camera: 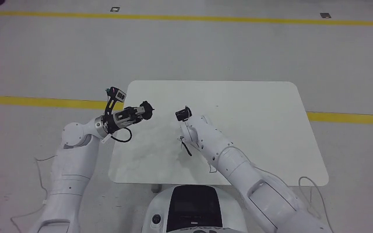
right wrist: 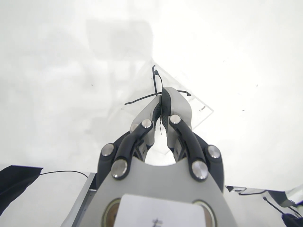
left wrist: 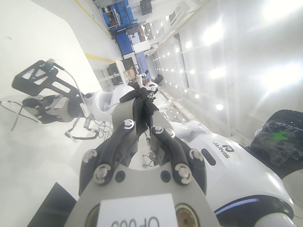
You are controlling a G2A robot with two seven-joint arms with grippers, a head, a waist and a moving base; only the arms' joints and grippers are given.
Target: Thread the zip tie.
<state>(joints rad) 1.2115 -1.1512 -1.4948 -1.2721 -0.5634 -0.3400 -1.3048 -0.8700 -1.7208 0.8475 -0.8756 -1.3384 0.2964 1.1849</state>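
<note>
Right wrist view: right gripper (right wrist: 161, 95) has its jaws pinched shut on one thin black zip tie (right wrist: 161, 126); the tips sit just over a clear plate (right wrist: 201, 112) on the white bench (right wrist: 71, 48)
Tie, place: caught between the pads; a short length runs back toward the wrist, and a thin length curves out past the tips over the plate
Tie, axis: long axis lies along the jaws, pointing the same way as them, away from the wrist; I cannot tell for sure which end is the head
Loose ties: more black ties (right wrist: 139, 99) lie flat on the plate, crossing each other just beside the jaw tips
Left gripper: left gripper (left wrist: 139, 101) is held up off the bench, apart from the right one, jaws closed together; something dark sits at the tips, but I cannot tell what it is or whether they hold it
Top view: left gripper hangs over the far-left part of the bench, tips turned sideways toward the right arm; right one hangs near the middle, tips down, with a gap between
Step, as judged: one tie looks singled out from the pile; head and tail are not yet brought together
Doing it well: lift clear so no loose tie rides along; let the other jaws take the head and keep it steady; hold the tail close to its tip so it stays stiff; line its long axis square with the slot; feed slowly
</note>
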